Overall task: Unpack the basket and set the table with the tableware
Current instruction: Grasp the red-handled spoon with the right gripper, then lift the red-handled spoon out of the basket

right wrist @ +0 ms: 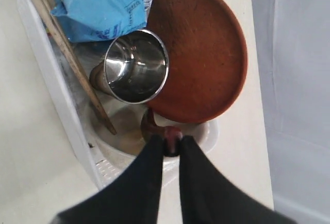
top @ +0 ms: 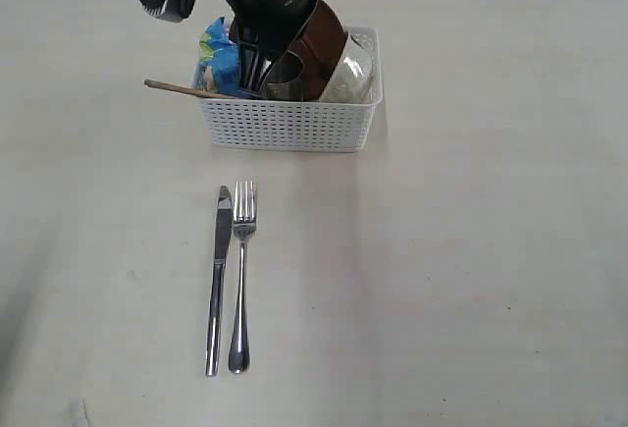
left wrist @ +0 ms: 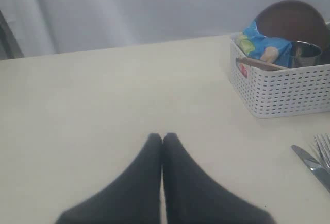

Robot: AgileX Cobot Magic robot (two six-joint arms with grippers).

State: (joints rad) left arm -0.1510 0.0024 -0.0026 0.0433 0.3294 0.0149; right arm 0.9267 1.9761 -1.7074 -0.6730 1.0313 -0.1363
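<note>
Two right jaws seemingly pinch the spoon (right wrist: 171,139)

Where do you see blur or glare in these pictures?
Exterior view: knife, fork and basket sharp. Left wrist view: shut jaws blurred. Right wrist view: steel cup glares; jaws on the dark red spoon look soft.

white perforated basket (top: 289,125), reddish-brown plate (right wrist: 201,54), dark red spoon (right wrist: 154,127) (blue bag (right wrist: 98,7))

Even, soft, bright light, faint shadow right of the basket (top: 289,128) on the table (top: 471,250), dim band at exterior view's lower left, bright reflections inside the steel cup (right wrist: 136,65), near fingers (right wrist: 144,183) blurred in both wrist views
</note>
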